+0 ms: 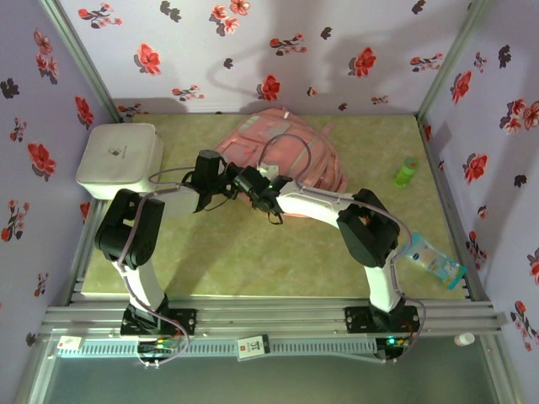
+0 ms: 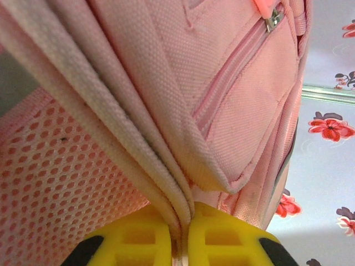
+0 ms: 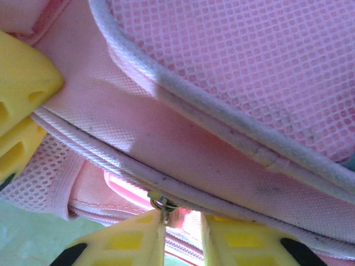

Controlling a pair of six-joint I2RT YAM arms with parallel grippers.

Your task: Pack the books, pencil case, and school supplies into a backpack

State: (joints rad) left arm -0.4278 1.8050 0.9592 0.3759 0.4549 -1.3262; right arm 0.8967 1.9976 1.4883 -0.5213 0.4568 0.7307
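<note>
Backpack (image 1: pixel 286 156): lies at the upper centre of the top view on the green table (image 1: pixel 253 252). Both arms meet at its near edge.
Left gripper (image 2: pixel 180 244): bottom centre of the left wrist view, jaws pressed together on a fold of the backpack's piped edge.
Right gripper (image 3: pixel 183 241): bottom of the right wrist view, fingers slightly apart with the zipper pull (image 3: pixel 160 203) at the mouth of the gap. Whether the pull is actually pinched cannot be told.
Step (a judgement): opening a compartment, with one arm anchoring the fabric while the other works the zipper.
Risk 1: the pull slips free, since it is small and sits only at the fingertips.
Risk 2: the fold drags out of the left grip, and the whole bag then slides with the zipper instead of opening.
Risk 3: loose piping or mesh beside the track jams the slider.
Surroundings: white box (image 1: pixel 122 160) at upper left, green object (image 1: pixel 407 171) at right, clear packet (image 1: pixel 434 261) at lower right.
</note>
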